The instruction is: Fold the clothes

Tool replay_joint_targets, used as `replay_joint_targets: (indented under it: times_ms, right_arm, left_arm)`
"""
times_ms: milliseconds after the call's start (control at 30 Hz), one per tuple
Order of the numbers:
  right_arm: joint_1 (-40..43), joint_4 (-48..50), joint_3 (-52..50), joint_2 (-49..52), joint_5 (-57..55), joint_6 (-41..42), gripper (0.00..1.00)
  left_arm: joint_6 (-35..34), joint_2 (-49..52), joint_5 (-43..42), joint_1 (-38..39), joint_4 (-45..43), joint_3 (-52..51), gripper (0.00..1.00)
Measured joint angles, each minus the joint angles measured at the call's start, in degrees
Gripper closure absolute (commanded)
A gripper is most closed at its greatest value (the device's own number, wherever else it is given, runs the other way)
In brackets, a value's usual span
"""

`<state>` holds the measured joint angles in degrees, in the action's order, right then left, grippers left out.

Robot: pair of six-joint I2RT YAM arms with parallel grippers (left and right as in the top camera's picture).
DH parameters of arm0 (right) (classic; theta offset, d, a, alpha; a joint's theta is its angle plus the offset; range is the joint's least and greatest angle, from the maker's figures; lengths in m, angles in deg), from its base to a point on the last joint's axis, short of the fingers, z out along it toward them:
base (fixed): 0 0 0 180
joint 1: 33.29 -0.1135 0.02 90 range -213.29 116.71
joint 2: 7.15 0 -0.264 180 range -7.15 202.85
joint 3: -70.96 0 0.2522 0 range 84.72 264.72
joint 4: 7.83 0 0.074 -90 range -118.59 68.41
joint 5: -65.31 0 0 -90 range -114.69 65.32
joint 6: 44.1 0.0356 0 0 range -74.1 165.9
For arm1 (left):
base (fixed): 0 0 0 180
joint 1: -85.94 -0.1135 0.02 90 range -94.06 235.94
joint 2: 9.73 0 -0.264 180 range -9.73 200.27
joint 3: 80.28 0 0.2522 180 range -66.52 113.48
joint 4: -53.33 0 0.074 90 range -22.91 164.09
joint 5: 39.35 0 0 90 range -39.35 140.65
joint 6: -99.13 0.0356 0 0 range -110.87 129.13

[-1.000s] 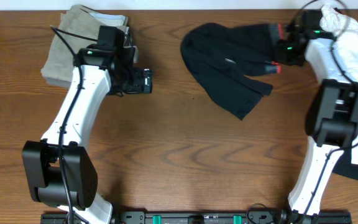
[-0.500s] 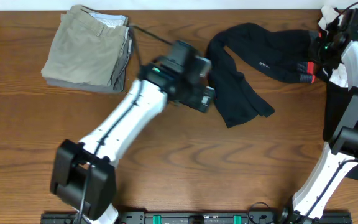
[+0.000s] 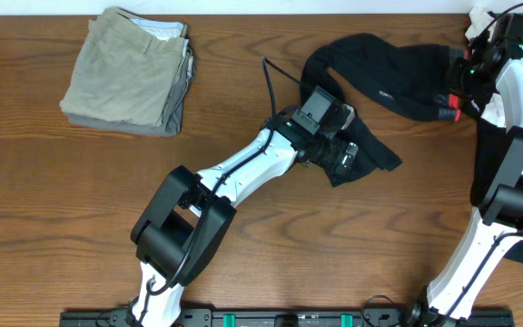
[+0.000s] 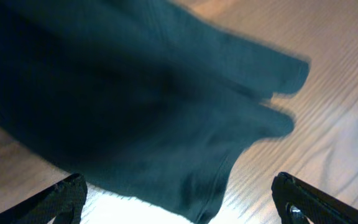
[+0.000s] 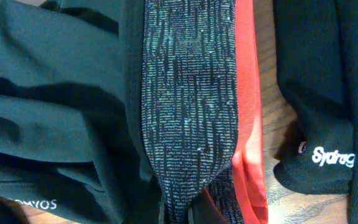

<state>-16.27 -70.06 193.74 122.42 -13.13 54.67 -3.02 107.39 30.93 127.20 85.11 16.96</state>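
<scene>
The black leggings (image 3: 379, 77) are sprawled across the upper right of the bench (image 3: 243, 236), with the legs trailing down toward the middle. The right fingers (image 3: 452, 91) are clamped tight on the red-and-grey waistband (image 5: 191, 93) at the far right end. The left fingers (image 4: 64, 196) are spread wide just above the leg cuffs (image 4: 278, 81), gripping nothing. Folded khaki trousers (image 3: 130, 73) sit well apart in the upper left. A bit of white T-shirt (image 3: 484, 23) peeks out in the upper right corner.
</scene>
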Motion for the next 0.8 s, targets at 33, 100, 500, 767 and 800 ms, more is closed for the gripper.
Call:
replay_joint_targets:
  times_ms: [33,100,500,767,800]
  right_arm:
    - [0.0,0.0,0.0,0.0,0.0,0.0,0.99]
    - [0.0,0.0,0.0,0.0,0.0,0.0,0.99]
    - [0.0,-0.5,0.0,0.0,0.0,0.0,0.99]
    - [0.0,-0.5,0.0,0.0,0.0,0.0,0.99]
    - [0.0,-0.6,0.0,0.0,0.0,0.0,0.99]
  left_arm:
    - [-1.1,0.0,0.0,0.0,-1.4,0.0,0.04]
    - [-3.8,0.0,0.1,0.0,-4.2,0.0,0.04]
    - [-13.1,3.0,6.4,0.8,-11.6,0.0,0.04]
    - [-13.4,7.3,9.1,2.7,-11.9,0.0,0.12]
    - [-13.4,7.3,9.5,2.8,-12.1,0.0,0.24]
